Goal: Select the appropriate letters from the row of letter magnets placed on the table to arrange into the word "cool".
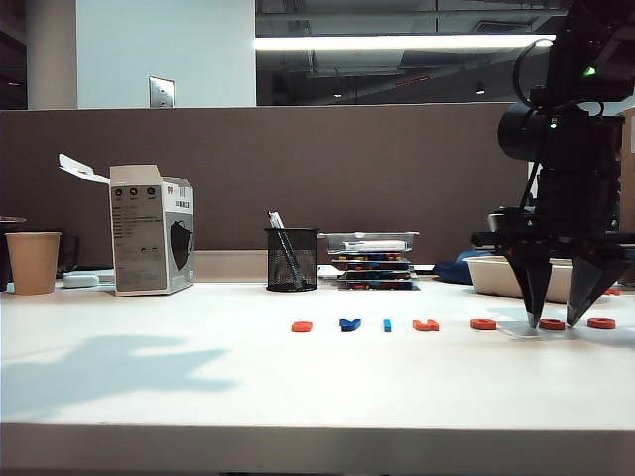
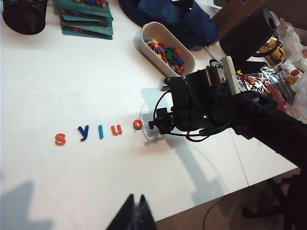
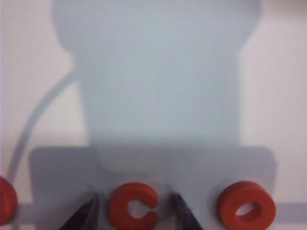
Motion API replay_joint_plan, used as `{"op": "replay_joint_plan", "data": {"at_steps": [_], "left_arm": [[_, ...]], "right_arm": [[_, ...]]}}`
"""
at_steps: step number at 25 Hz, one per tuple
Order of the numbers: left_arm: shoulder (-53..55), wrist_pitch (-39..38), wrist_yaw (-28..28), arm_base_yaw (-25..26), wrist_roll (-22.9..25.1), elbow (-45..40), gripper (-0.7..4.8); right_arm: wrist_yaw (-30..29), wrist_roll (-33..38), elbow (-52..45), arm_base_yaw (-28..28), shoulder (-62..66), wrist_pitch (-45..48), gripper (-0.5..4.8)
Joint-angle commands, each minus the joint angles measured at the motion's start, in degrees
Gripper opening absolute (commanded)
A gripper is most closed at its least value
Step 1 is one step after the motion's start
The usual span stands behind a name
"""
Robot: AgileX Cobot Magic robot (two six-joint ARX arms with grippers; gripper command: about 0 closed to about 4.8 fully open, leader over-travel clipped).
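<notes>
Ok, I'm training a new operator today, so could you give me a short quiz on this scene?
1. True or false: the right gripper stands open, fingers either side of the orange C.
2. Beside the light-blue bar lie: A) two more blue letters B) the dark-blue letter and the orange U C) nothing?
3. Fill in: the left gripper hangs clear of the row of ___ letter magnets on the table.
Key: 1 true; 2 B; 3 seven.

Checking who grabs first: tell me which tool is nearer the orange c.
Right. The right tool straddles the orange c, open; the left tool hangs far off, nearer the table's front edge.
</notes>
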Motion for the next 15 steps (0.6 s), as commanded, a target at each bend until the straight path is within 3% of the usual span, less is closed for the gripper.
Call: {"op": "replay_joint_plan", "data": {"at_steps": [1,8,10,15], "left_arm": [[-0.15,0.33,-0.15,0.00,0.48,0.20,-0.03],[-0.15,0.33,-0.13,0.00,0.46,0.20,-0.03],[-0.15,0.33,-0.13,0.00,0.46,0.20,-0.03],[-0.15,0.33,-0.13,0.00,0.46,0.20,-0.03]], "right_arm": [[0.04,0.24,-0.17,-0.02,0.42,-0.61,1.98],[0.04,0.24,-0.17,-0.02,0.57,-1.09,1.94],[-0.02,0.24,-0.17,-0.02,0.68,-1.38,1.50],[-1.01,0.24,-0.17,-0.02,0.68,-1.62,1.42]]}}
